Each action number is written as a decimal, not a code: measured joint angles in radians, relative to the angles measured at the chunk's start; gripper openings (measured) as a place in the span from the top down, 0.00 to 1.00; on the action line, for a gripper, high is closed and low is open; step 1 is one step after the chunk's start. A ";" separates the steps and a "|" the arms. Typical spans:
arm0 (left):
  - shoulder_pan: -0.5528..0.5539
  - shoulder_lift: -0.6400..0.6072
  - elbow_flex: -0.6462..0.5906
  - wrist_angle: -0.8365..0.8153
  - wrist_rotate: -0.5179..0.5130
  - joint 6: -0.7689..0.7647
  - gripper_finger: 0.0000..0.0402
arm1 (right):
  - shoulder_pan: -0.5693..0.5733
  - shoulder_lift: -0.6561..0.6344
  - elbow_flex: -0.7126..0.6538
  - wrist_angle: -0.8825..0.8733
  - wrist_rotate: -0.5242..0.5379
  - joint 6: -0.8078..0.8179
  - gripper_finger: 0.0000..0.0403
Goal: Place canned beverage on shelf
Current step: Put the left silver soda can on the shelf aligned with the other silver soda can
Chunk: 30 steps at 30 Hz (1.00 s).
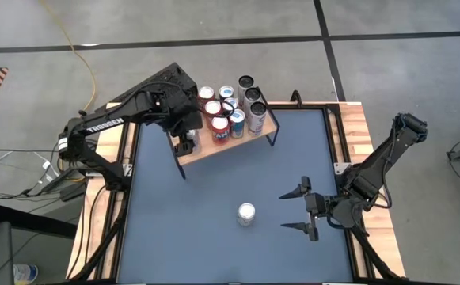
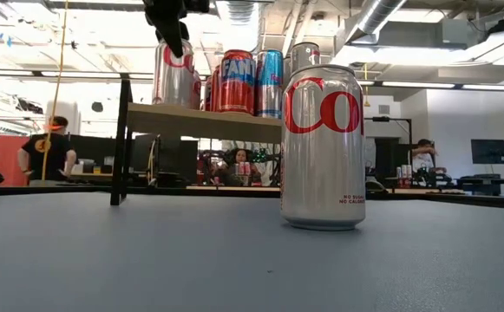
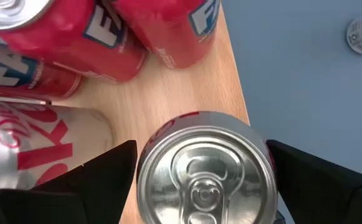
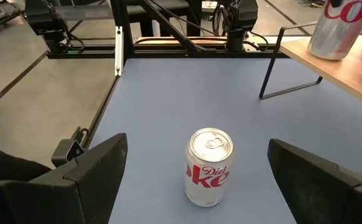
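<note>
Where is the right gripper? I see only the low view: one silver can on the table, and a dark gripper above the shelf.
Observer: The right gripper is low at the table's right side. It is open and points at the silver can without touching it.
Operator: Which arm is the one above the shelf?
Observer: That is the left gripper. It is over the left end of the shelf, directly above a second silver can that stands upright near the board's edge, beside the red cans.
</note>
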 joint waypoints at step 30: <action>-0.385 0.001 0.175 0.012 -0.504 -0.113 0.24 | -0.014 0.000 0.000 -0.038 0.000 -0.018 0.06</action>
